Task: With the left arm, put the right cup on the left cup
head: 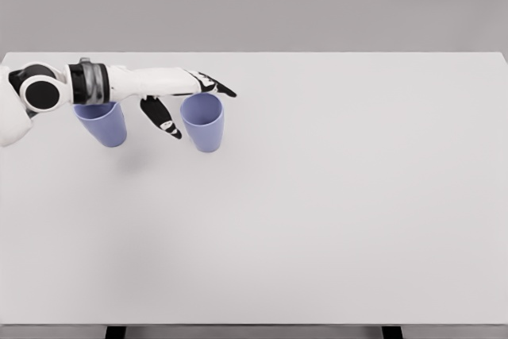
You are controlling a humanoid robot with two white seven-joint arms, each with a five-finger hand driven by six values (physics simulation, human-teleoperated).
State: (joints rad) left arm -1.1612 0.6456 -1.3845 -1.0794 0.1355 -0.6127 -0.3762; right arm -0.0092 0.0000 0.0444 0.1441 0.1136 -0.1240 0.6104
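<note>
At the far left edge of the frame the left arm [48,91] comes in, its shoulder end cut off by the border so that only a white shell and a round black-and-white joint show. From there the forearm runs level to the right across the upper left of the white desk [317,220], with a dark and grey banded wrist section partway along.

Directly under that wrist section stands the left cup [102,125], pale blue and open side up. The far part of its rim is hidden behind the arm, but the near rim and the body below it can be seen, tilted a little in the picture.

Further right is the left hand [176,99]. Its fingers are spread and hold nothing: one black-tipped finger [161,117] hangs down into the gap between the two cups, and others reach right past the far rim of the second cup. Whether those fingers touch that rim is hard to make out, since they overlap it in the picture.

The right cup [203,122], the same pale blue, stands upright on the desk just beside the hanging finger, its open mouth mostly visible. The two cups are near each other but apart.

Along the bottom edge two dark supports of the desk are cut off.
</note>
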